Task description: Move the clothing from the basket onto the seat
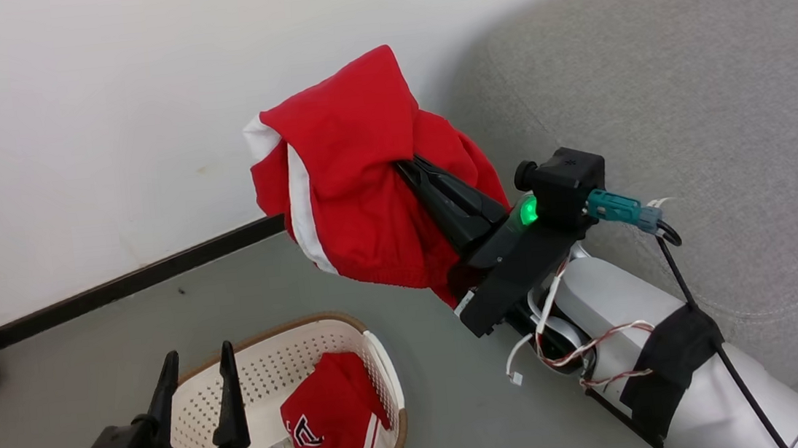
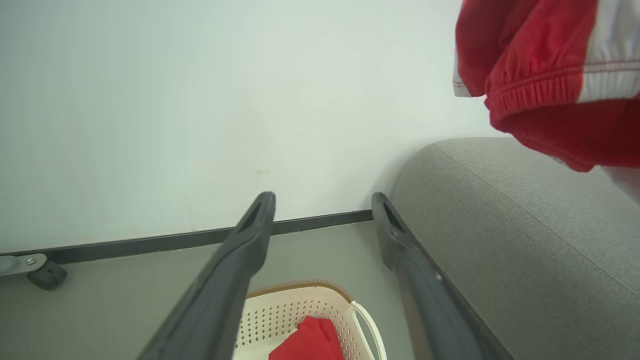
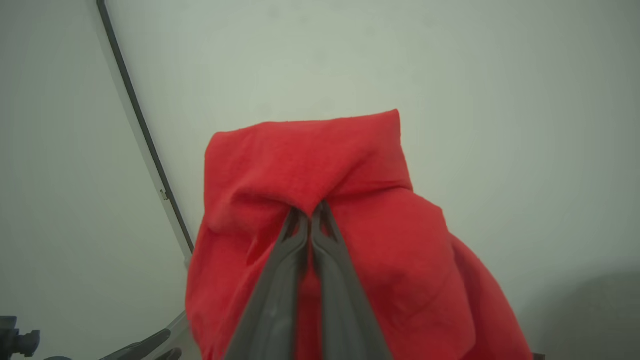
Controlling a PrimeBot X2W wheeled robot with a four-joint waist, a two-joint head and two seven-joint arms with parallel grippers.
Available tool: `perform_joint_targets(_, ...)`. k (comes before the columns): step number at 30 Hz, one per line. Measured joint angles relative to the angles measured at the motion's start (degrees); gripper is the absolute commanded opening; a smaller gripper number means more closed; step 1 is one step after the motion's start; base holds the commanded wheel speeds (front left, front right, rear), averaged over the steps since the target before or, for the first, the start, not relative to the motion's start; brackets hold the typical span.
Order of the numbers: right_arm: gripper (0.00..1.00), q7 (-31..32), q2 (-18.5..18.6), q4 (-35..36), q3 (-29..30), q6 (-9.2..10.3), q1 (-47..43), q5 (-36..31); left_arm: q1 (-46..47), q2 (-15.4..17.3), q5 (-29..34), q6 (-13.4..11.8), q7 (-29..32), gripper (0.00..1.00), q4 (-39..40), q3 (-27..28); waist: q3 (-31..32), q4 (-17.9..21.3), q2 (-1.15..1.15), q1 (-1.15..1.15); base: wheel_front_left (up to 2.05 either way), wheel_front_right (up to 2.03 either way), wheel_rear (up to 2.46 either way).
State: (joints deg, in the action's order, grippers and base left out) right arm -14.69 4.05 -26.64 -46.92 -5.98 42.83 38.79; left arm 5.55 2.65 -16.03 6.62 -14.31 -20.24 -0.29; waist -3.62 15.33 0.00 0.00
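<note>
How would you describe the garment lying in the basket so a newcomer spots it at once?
On the floor beside the grey seat stands a cream perforated basket. In it lies a crumpled red garment with dark-and-white lettering; the other red garment hangs from the right end effector.

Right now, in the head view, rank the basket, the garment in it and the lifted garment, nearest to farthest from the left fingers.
1. The basket, just under the open left fingers.
2. The garment in the basket, in its right half.
3. The lifted garment, up right, pinched by the right fingers.
</note>
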Motion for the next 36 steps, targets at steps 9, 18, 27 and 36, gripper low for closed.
perform_joint_targets(9, 0.0, 0.0, 0.0, -0.4, 1.2, 0.0, 0.3, -0.3, 2.0, -0.1, 0.0, 0.1, 0.0, 1.0, -0.1, -0.7, -1.0, 4.1, 0.0, 0.0, 0.0, 0.0, 0.0)
perform_joint_targets(18, 0.0, 0.0, 0.0, 0.2, 1.6, 0.0, 0.3, -1.2, 2.9, -0.2, 0.0, 0.4, 0.0, 1.0, -0.1, -1.6, -1.7, 7.5, 0.0, 0.0, 0.0, 0.0, 0.0)
perform_joint_targets(27, 0.0, 0.0, 0.0, 0.7, 1.5, 0.0, 0.4, -1.2, 3.4, -0.2, 0.0, 0.5, 0.0, 1.0, 0.3, -1.6, -2.4, 11.1, 0.0, 0.0, 0.0, 0.0, 0.0)
perform_joint_targets(36, 0.0, 0.0, -0.1, 1.2, 3.8, 0.29, 0.2, -2.4, 4.2, -0.2, 0.0, 0.5, 0.0, 1.0, 0.6, -3.2, -3.2, 14.3, 0.0, 0.0, 0.0, 0.0, 0.0)
